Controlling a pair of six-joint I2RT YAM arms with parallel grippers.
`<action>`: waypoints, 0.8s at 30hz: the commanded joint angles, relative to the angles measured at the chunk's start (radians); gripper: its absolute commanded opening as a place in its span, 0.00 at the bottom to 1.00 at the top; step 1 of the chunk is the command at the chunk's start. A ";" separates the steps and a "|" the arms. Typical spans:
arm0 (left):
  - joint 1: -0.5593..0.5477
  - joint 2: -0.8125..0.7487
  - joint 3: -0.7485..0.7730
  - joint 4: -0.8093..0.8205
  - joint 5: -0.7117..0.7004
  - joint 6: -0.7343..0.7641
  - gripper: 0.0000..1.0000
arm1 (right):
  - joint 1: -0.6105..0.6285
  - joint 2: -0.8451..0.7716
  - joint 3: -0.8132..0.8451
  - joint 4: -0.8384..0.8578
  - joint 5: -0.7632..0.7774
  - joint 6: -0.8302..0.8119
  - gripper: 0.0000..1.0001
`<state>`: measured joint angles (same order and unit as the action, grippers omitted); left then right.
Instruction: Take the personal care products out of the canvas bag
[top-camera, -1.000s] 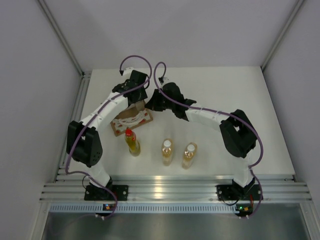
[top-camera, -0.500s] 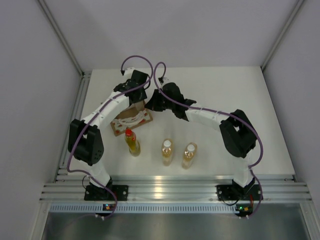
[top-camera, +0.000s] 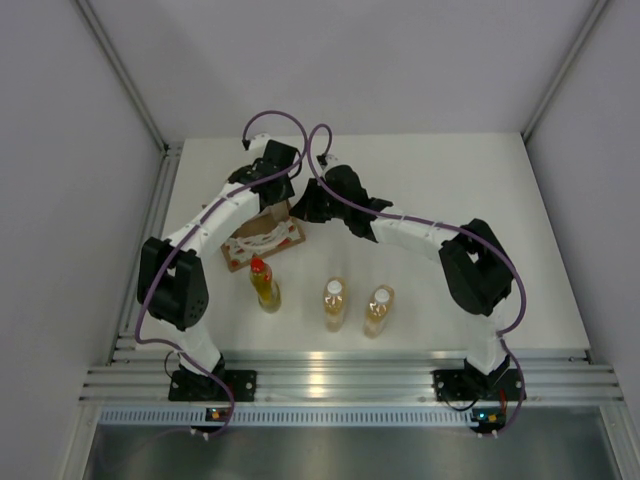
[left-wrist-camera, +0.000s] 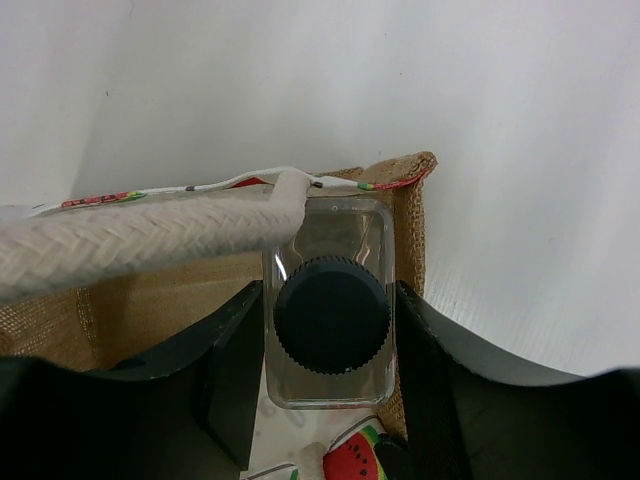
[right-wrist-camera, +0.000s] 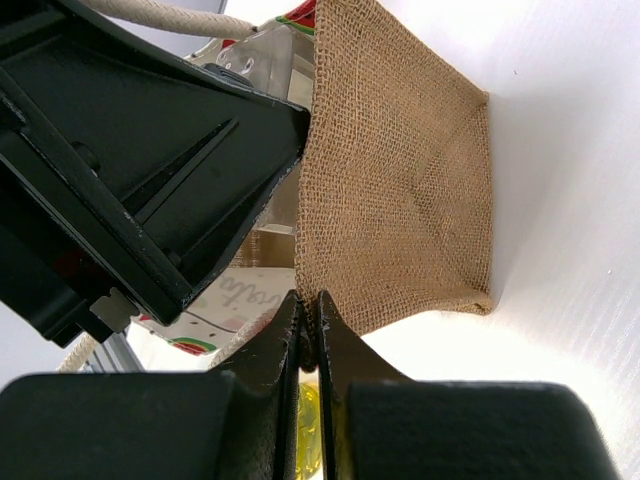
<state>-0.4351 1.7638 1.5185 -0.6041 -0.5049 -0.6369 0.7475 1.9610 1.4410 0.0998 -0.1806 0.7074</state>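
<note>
The canvas bag (top-camera: 262, 236) stands at the back left of the table, tan burlap (right-wrist-camera: 400, 180) with a watermelon print. My left gripper (top-camera: 272, 186) reaches down into it. In the left wrist view its fingers (left-wrist-camera: 240, 350) press both sides of a clear bottle (left-wrist-camera: 332, 385) with a dark grey cap, upright inside the bag (left-wrist-camera: 120, 300). My right gripper (right-wrist-camera: 310, 300) is shut on the bag's burlap edge. In front of the bag stand a yellow bottle with a red cap (top-camera: 264, 285) and two amber bottles with white caps (top-camera: 333, 303) (top-camera: 378, 308).
A white rope handle (left-wrist-camera: 150, 240) crosses the bag's mouth just left of the clear bottle. The left gripper's black body (right-wrist-camera: 130, 170) sits close against the right gripper. Grey walls enclose the table (top-camera: 460, 190) at the back and sides.
The left gripper's fingers have closed in on the clear bottle. Both arms have otherwise stayed almost still, and the right gripper keeps its pinch on the bag.
</note>
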 joint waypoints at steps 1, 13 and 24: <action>0.006 0.031 -0.012 0.010 0.009 -0.003 0.29 | -0.002 -0.002 -0.004 0.023 -0.017 -0.006 0.00; 0.006 -0.027 0.037 0.009 0.020 0.083 0.00 | -0.002 -0.001 -0.002 0.029 -0.023 0.003 0.00; 0.006 -0.145 0.057 0.006 0.020 0.126 0.00 | -0.004 -0.002 0.002 0.029 -0.020 0.013 0.00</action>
<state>-0.4343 1.7317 1.5246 -0.6537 -0.4671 -0.5400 0.7475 1.9610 1.4403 0.1005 -0.1852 0.7109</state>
